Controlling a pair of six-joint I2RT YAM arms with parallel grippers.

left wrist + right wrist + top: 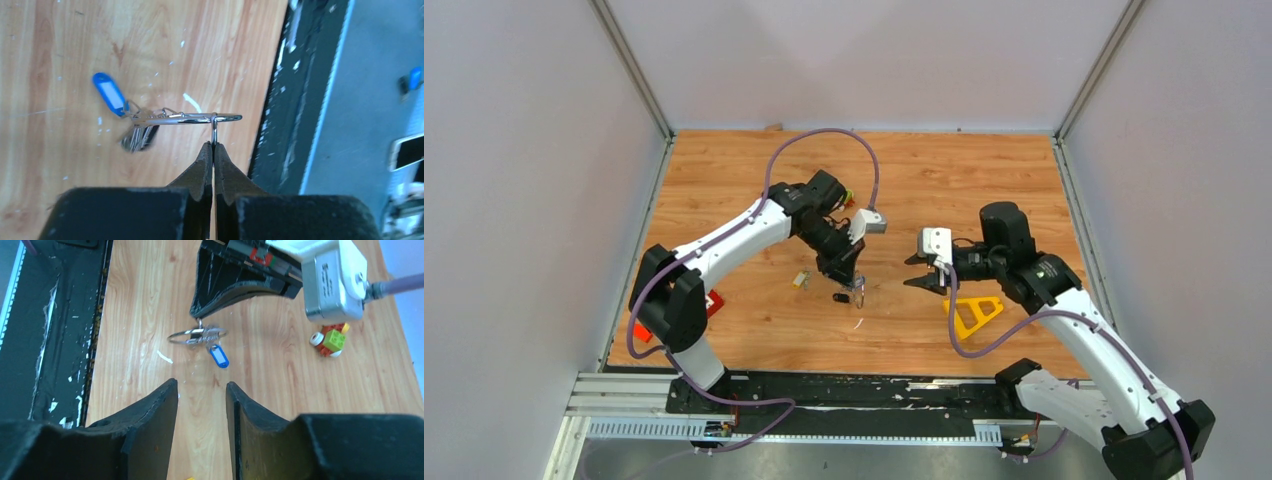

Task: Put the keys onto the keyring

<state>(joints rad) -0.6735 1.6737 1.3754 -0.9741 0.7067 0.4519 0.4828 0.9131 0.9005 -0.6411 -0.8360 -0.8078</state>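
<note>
Left wrist view: grips keyring point(200, 119) in tight-shut left end effector point(213, 146) above tabletop point(924, 180), blue-tagged key point(111, 94) already on — leaves right end effector point(201, 385) open, empty, and yellow-tagged key point(801, 280) lying apart, apparently unthreaded.

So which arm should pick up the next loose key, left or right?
Right, probably. The left gripper has its fingers shut on a thin metal piece hooked to the keyring, holding it up. The right gripper is open and empty, so it is free to fetch the yellow-tagged key.
</note>
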